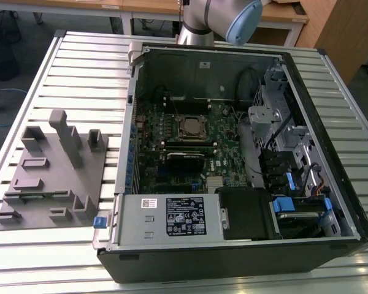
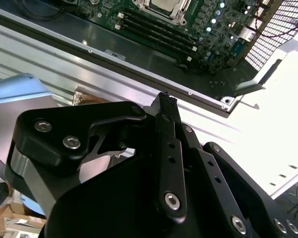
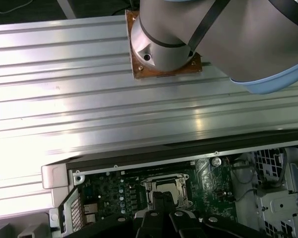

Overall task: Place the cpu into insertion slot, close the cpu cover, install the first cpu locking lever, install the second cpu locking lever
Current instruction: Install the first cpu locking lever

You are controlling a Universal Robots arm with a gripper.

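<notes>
Gripper point(image 2: 165, 99) noted pressed together and empty above the computer case point(image 1: 245, 260), within which the cpu point(image 1: 192, 127) is seen lying in the motherboard socket point(image 1: 179, 128); that socket could be damaged if the chip is pressed down while seated crooked.

Ribbed metal table point(image 1: 80, 67) bearing open computer case point(image 1: 172, 269) and grey fixture point(image 1: 49, 197).

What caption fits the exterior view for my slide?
Open computer case on a slatted table, cpu on its motherboard, robot arm behind.
</notes>
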